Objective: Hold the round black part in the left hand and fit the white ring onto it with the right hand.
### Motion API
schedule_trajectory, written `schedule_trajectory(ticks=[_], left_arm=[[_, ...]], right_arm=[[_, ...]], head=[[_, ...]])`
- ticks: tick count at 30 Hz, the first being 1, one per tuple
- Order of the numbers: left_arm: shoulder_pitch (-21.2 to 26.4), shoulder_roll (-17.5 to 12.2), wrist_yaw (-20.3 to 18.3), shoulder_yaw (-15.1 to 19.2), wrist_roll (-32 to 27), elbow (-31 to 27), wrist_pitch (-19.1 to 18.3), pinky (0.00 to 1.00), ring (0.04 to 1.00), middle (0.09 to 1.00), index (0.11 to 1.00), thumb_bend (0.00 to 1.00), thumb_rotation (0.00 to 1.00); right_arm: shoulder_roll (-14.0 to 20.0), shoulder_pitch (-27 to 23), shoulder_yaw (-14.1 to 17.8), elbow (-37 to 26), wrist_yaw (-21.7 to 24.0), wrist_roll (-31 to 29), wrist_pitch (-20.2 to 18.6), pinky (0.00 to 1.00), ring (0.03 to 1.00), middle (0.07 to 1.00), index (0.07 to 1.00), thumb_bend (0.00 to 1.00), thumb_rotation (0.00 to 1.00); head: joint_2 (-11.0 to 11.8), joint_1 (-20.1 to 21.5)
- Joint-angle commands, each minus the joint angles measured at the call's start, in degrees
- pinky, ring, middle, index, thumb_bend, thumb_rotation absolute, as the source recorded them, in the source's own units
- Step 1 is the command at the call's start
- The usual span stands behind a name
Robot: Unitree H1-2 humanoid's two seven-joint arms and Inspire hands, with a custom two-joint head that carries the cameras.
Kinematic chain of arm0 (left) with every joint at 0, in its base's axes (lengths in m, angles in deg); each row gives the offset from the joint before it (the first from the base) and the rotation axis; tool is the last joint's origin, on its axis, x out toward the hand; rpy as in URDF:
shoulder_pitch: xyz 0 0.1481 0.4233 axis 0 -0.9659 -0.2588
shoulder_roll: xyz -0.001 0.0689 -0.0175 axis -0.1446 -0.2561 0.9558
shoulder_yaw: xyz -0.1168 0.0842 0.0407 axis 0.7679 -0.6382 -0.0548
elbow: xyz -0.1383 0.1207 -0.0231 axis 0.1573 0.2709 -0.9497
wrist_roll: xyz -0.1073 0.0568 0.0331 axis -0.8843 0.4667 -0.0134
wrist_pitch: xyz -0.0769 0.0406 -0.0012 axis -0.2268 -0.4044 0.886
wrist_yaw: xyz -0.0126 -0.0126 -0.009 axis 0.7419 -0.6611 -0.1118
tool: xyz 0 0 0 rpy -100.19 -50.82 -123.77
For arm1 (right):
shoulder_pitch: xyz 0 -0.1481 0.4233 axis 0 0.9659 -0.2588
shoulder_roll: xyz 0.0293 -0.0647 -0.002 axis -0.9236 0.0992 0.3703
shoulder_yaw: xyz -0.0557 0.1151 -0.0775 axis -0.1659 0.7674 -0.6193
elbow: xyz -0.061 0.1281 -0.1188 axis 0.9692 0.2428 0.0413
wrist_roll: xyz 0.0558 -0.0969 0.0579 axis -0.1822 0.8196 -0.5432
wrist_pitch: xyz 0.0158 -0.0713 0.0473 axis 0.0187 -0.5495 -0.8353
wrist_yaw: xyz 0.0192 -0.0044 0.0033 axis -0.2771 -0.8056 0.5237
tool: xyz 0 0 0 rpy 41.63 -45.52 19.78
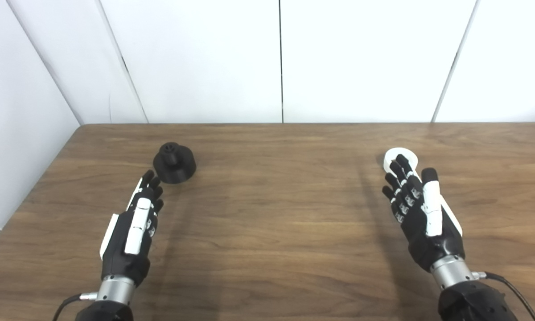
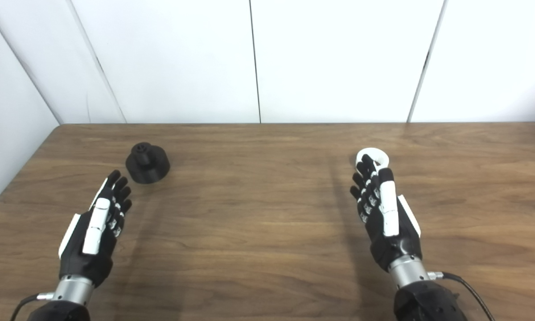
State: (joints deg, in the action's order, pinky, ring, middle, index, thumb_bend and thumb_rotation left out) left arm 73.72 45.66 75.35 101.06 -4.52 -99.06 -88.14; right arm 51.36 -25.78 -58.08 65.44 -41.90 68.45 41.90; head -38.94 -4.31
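My left hand (image 1: pixel 133 227) and right hand (image 1: pixel 421 214) are hovering spread and empty over the brown wooden desk (image 1: pixel 276 214), the round black plastic part (image 1: pixel 174 162) sitting just beyond my left fingertips, the flat white ring (image 2: pixel 372 157) lying under my right fingertips.

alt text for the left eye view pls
Two open robot hands hover over a wooden table, neither holding anything. The left hand sits just short of the round black part; the right hand reaches over the white ring, partly hiding it.
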Motion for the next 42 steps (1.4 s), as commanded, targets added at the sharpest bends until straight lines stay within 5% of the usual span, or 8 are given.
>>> schedule_trajectory(ticks=[1,15,20,37,42], left_arm=[[1.03,-1.06,-0.61,-0.14,0.09,-0.79,1.53,1.00,1.000,1.000,1.000,0.57,0.83],[1.24,-1.07,-1.21,-0.34,0.93,-0.39,1.72,1.00,1.000,1.000,1.000,0.55,0.83],[2.41,-1.83,0.53,-0.86,6.00,-0.51,0.14,1.00,1.000,1.000,1.000,0.60,0.68],[9.15,-10.72,1.54,-1.03,18.43,-0.95,-7.50,0.98,1.000,1.000,1.000,0.73,0.47],[12.37,-14.90,0.72,-1.58,22.60,1.99,-9.69,1.00,0.997,1.000,1.000,0.84,0.43]], right_arm=[[-0.59,-1.12,-0.03,-0.86,-0.05,0.52,2.92,1.00,1.000,1.000,1.000,0.65,1.00],[-0.48,-0.65,0.27,-0.67,0.10,0.90,3.10,1.00,1.000,1.000,1.000,0.67,1.00],[-0.33,-0.99,0.43,-0.16,0.48,0.51,3.60,1.00,1.000,1.000,1.000,0.66,1.00],[-0.74,-1.05,0.23,0.90,0.46,0.50,4.40,1.00,1.000,1.000,1.000,0.67,1.00],[-1.04,-0.79,0.06,0.94,0.34,0.65,4.67,1.00,1.000,1.000,1.000,0.66,1.00]], head=[[-0.10,-0.04],[-0.08,-0.57],[0.28,-1.10],[1.28,-2.98],[1.45,-3.12]])
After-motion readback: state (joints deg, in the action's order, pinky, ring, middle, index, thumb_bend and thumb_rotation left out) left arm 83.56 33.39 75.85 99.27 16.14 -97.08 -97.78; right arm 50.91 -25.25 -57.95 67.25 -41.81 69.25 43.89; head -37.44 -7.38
